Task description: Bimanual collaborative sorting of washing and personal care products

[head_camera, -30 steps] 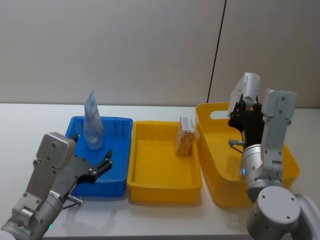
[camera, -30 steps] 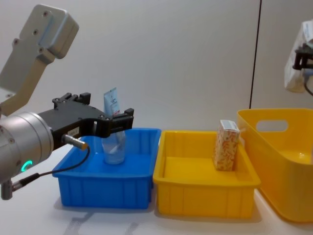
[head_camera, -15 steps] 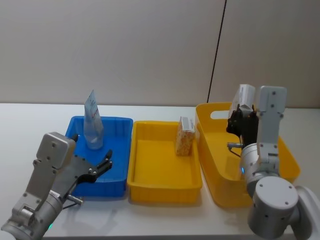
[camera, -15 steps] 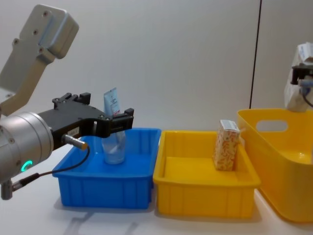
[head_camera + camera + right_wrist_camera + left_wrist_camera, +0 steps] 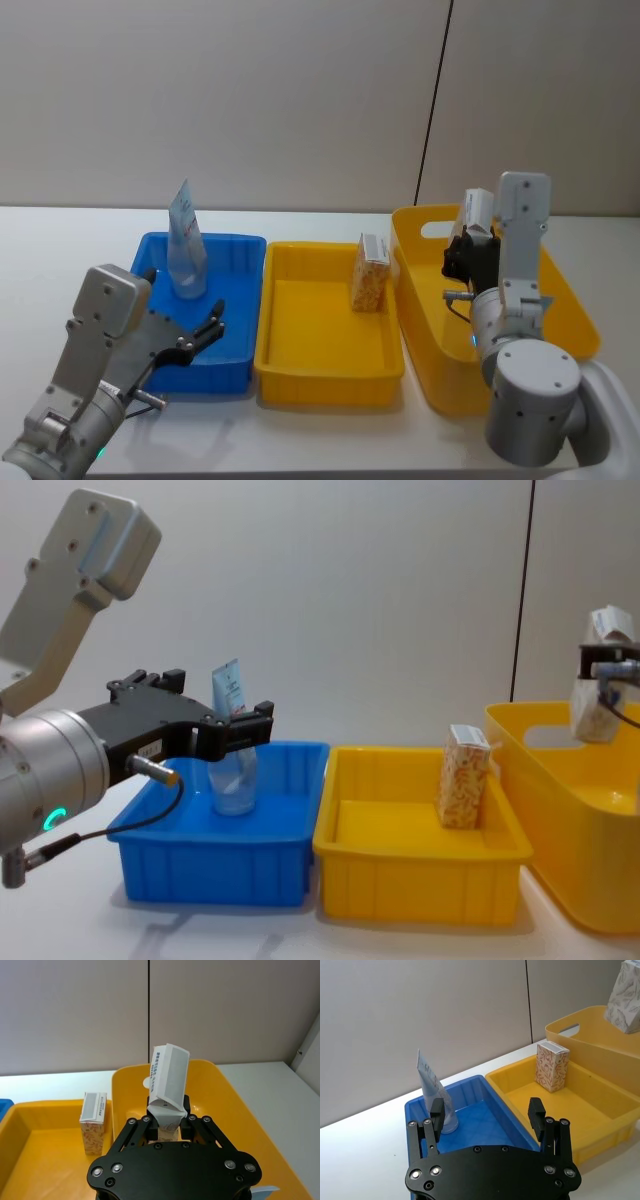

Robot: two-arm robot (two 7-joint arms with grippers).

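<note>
bench (image 5: 60, 250): white, carries all three bins in a row.
yellow handled tub (image 5: 575, 300): largest bin, under the right fingers; destination bin, I'd judge.
yellow tray (image 5: 330, 385): middle bin, between the two grippers; one speckled carton (image 5: 369, 273) stands upright at its far right corner.
blue tray (image 5: 235, 255): just ahead of the left fingers; one pale-blue tube (image 5: 185, 245) stands upright at its far side, crimped end up.
right gripper (image 5: 165, 1119): fingers clenched on a pale patterned soft pack (image 5: 168, 1080), held tilted at the tub's far-left part, lower end below the rim in the chest view (image 5: 597, 695).
left gripper (image 5: 488, 1114): fingers released and spread, nothing between them, hovering over the blue tray's near edge; tube beyond the tips, not touching.
step: placing phase, my read. Pack lowered, not yet placed.
next move: open the right fingers and let the pack down into the tub; pack hangs skewed, so expect it to swing or tip on release.
writing: small dark print on the pack's top flap and on the tube's crimped end, both unreadable. White label on the carton top, no legible brand.
</note>
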